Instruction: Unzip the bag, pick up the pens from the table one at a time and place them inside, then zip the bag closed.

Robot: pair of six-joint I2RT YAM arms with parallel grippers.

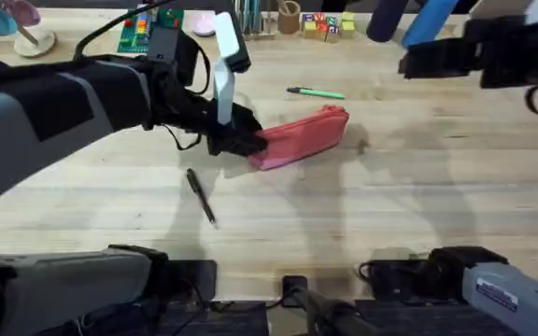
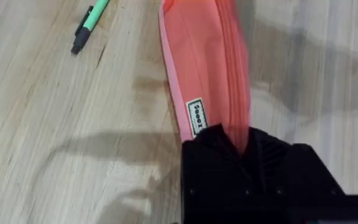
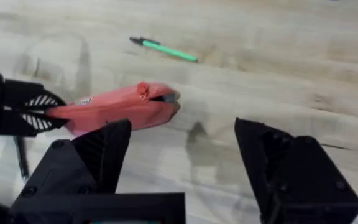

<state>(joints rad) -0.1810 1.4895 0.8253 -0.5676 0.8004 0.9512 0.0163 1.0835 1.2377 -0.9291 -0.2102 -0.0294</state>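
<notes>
bag (image 1: 302, 137): salmon-pink pouch lying on the table (image 1: 362, 215), tilted, one end pinched by the left gripper (image 1: 241, 140) and the other end pointing away from it toward the green pen; a small white label with dark lettering sits on its side just ahead of the left fingers
bag zipper: runs along the top edge; in the right wrist view a small dark metal pull (image 3: 169, 98) shows at the end farthest from the left gripper; whether the zipper is open or closed cannot be told
left gripper: black fingers closed on the near end of the bag, fabric squeezed between them, seen in the left wrist view (image 2: 241, 146) and from the side in the right wrist view (image 3: 27, 112)
right gripper (image 3: 182, 168): fingers spread wide apart, holding nothing, hanging above the table short of the bag's free end
green pen (image 1: 316, 92): light green with a black tip, flat on the table beyond the bag, well apart from both grippers, not touching the bag
black pen (image 1: 201, 195): flat on the table just beside the left gripper, on the side nearer the arm bases, apart from the bag
table: pale planks, with coloured blocks (image 1: 325, 26) and a cup (image 1: 290, 17) far beyond the left gripper at the back edge
</notes>
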